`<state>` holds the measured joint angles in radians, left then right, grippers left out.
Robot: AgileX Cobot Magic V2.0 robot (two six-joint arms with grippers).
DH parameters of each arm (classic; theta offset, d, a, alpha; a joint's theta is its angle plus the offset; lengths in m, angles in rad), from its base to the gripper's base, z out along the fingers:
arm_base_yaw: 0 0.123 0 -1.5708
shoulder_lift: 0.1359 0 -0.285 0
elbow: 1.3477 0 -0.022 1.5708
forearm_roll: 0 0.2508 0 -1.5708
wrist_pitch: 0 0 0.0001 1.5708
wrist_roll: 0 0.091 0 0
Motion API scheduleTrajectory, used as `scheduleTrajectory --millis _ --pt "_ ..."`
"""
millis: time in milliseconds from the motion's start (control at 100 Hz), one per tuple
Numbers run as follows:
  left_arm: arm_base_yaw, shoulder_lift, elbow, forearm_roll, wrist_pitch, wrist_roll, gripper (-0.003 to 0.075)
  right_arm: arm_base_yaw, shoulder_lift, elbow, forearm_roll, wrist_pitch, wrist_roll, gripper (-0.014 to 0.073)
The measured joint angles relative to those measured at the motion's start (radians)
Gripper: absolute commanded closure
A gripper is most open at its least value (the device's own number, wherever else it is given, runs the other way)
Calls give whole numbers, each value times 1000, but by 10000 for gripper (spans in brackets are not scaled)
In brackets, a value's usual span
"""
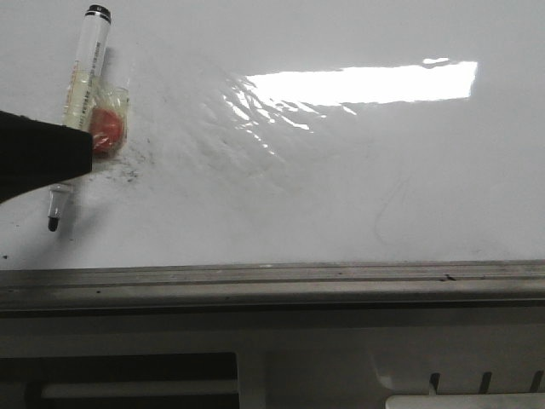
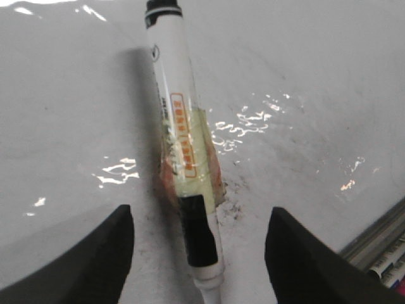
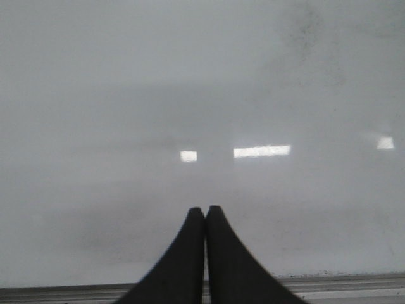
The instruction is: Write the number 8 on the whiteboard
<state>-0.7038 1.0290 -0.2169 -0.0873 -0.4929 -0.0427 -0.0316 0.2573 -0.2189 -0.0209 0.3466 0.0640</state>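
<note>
Marker lies flat on the whiteboard, and no number 8 is drawn yet. Left gripper hangs wide apart around it, holding nothing. Best to squeeze the middle evenly. Right gripper is pressed closed and empty.

The large glossy white whiteboard carries faint grey smears and a bright white glare band. On it, a white-barrelled marker with black cap and black tip bears orange lettering and a black band. Attached to the marker's barrel is a red-orange blob under yellowish clear tape. Black gripper fingers flank it. The board's dull grey metal edge rail shows dark specks.
</note>
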Motion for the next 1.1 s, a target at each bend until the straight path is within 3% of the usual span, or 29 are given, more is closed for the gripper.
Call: scheduleTrajectory --millis 110,330,540,690,900,1100 --pt "0 32 -2 0 -23 0 406 3 0 0 0 0 0 657" --pt "0 66 -4 -11 -40 1 743 127 0 0 2 6 0 657" --pt "0 66 -4 11 -42 1 741 255 11 -23 4 56 0 657" --pt "0 66 -8 170 -42 1 741 336 79 -102 8 123 -15 639" --pt "0 66 -14 320 -42 -23 741 500 247 -211 59 134 -105 384" --pt "-19 66 -43 485 -42 -25 741 724 437 -314 81 87 -129 342"
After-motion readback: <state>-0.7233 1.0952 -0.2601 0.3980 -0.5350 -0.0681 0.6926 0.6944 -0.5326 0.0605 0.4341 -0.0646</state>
